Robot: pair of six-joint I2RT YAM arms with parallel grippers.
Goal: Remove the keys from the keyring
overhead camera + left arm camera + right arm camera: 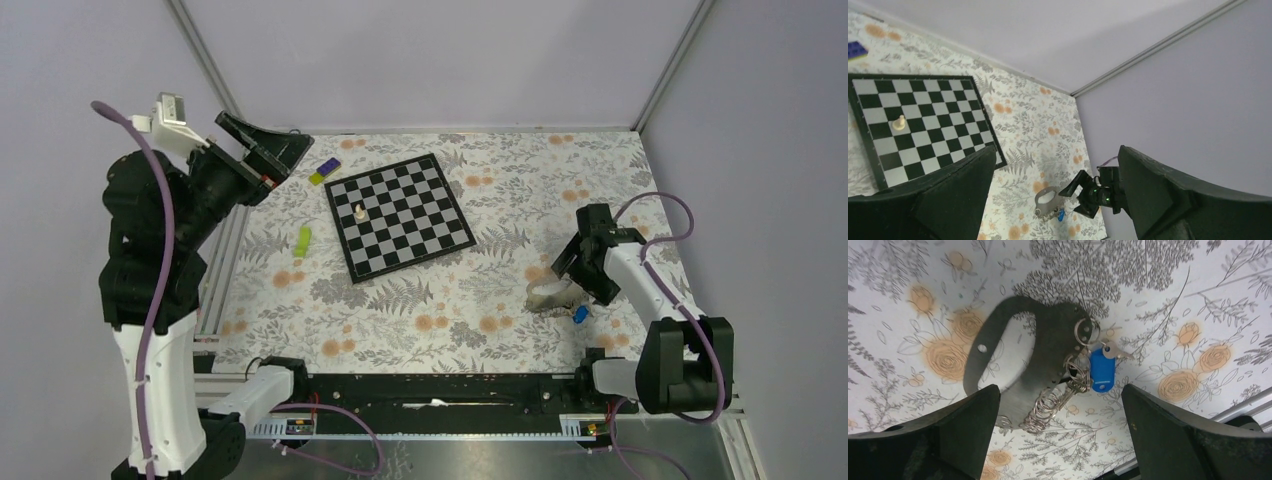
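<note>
The keyring is a thin wire ring with a blue tag. It lies against a flat grey metal plate on the flowered table. One silvery key points right by the tag, and more keys bunch to its left. My right gripper is open and empty above the bundle, one finger on each side. In the top view my right gripper is over the plate, with the tag beside it. My left gripper is open and empty, raised at the far left.
A chessboard with one white chess piece lies mid-table. A purple-and-yellow block and a green piece lie to its left. Several loose wire rings hang off the plate's lower edge. A metal rail runs close on the right.
</note>
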